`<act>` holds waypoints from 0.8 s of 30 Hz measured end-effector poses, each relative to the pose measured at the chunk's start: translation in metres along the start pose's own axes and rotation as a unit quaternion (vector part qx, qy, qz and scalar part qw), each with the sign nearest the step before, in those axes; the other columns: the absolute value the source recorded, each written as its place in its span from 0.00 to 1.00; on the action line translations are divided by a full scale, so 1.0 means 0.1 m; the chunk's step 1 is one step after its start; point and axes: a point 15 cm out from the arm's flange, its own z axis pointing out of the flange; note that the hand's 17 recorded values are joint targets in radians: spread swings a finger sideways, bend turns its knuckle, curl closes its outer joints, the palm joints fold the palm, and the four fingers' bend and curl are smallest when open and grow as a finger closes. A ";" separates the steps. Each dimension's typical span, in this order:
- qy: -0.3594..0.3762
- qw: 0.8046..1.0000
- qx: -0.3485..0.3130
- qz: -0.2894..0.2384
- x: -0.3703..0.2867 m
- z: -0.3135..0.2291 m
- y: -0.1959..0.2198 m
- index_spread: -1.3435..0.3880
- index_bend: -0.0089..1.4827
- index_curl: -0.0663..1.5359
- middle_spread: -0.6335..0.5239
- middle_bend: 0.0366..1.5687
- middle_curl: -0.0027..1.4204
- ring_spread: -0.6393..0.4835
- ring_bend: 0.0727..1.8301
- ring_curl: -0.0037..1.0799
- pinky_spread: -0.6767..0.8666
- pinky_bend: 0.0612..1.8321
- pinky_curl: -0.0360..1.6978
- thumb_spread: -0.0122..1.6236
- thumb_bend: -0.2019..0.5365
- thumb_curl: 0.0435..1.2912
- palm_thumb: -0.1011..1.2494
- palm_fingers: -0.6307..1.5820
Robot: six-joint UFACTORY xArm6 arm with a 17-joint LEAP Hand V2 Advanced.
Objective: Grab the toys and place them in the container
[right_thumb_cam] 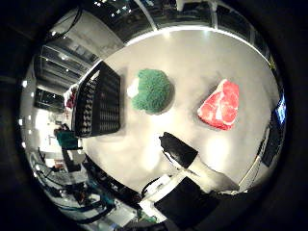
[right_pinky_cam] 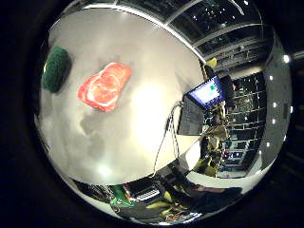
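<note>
Robot hand (right_thumb_cam: pixel 179 153) hangs over the grey table (right_thumb_cam: pixel 202 62) — one black-tipped finger shows, grip unreadable. Red steak toy (right_thumb_cam: pixel 220 106) and green broccoli toy (right_thumb_cam: pixel 152 91) lie apart; black slotted container (right_thumb_cam: pixel 98 102) sits beside the broccoli. Laptop (right_pinky_cam: pixel 205 95) at the table's edge — no legible writing.

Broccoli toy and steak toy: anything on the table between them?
Nothing. Bare table between the broccoli toy and steak toy, clearest in the thumb side view.
</note>
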 end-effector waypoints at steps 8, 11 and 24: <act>-0.018 0.999 -0.046 0.005 0.17 0.40 -0.21 0.55 0.11 0.20 0.57 0.11 0.23 0.66 0.15 0.21 0.67 0.22 0.20 0.66 0.23 0.21 0.48 0.33; -0.025 0.998 -0.065 0.004 0.19 0.58 -0.24 0.55 0.11 0.20 0.57 0.11 0.23 0.66 0.14 0.21 0.67 0.22 0.20 0.66 0.24 0.21 0.48 0.32; -0.043 0.988 -0.146 0.013 0.38 1.25 0.08 0.56 0.13 0.21 0.52 0.15 0.24 0.60 0.19 0.23 0.66 0.23 0.19 0.64 0.24 0.20 0.45 0.47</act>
